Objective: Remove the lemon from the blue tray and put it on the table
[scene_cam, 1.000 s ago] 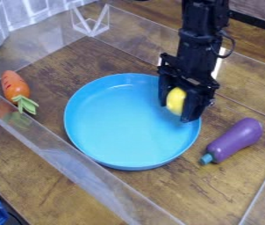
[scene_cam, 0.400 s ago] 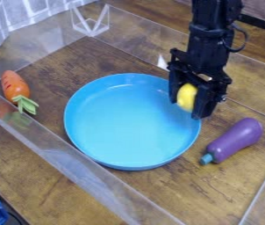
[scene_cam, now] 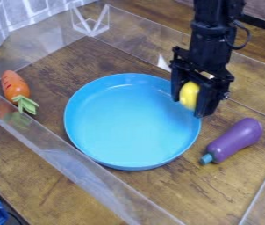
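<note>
The lemon [scene_cam: 189, 94], small and bright yellow, hangs between the black fingers of my gripper [scene_cam: 191, 98], which is shut on it. It hovers over the right rim of the blue tray [scene_cam: 123, 119], a large round shallow dish that holds nothing else. The arm comes straight down from the top of the view. Dark wood-grain table [scene_cam: 100, 189] lies all around the tray.
A purple eggplant [scene_cam: 233, 140] lies on the table just right of the tray, below the gripper. An orange carrot [scene_cam: 14, 87] lies at the left. Clear plastic walls edge the table, with a clear stand [scene_cam: 90, 19] at the back.
The gripper has carried the lemon slightly up and to the right, from inside the tray's right side to above its rim. Nothing else has moved.
</note>
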`<state>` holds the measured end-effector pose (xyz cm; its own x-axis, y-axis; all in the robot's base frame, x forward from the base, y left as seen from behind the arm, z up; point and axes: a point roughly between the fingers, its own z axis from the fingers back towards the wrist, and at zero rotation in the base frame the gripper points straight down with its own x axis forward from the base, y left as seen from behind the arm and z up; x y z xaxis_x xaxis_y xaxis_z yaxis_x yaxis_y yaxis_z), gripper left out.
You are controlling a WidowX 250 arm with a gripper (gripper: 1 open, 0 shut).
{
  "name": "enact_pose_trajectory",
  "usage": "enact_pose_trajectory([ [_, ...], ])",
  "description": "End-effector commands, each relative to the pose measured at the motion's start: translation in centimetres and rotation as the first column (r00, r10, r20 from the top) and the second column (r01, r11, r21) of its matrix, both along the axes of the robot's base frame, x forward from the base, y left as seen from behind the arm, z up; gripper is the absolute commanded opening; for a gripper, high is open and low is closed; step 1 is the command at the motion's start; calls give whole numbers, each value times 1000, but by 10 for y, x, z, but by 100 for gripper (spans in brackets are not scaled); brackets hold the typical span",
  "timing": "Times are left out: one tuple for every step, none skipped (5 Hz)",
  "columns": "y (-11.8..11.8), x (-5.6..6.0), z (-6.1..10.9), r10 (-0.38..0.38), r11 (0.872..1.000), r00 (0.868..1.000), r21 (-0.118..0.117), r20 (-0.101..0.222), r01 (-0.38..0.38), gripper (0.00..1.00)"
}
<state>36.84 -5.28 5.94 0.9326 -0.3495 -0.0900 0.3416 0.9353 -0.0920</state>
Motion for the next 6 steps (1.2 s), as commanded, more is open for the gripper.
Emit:
enact_pose_trajectory([
  [-8,10,42,-24,999,991,-17,133,27,0],
  [-15,-1,44,-32,999,991,-18,126,35,0],
  [-24,-13,44,-46,999,992,-19,116,48,0],
  [-36,-36,40,-66,998,994,-20,89,68,0],
  [-48,-51,37,-83,996,994,-19,73,84,0],
  [-61,-65,28,-77,997,995,-25,61,79,0],
])
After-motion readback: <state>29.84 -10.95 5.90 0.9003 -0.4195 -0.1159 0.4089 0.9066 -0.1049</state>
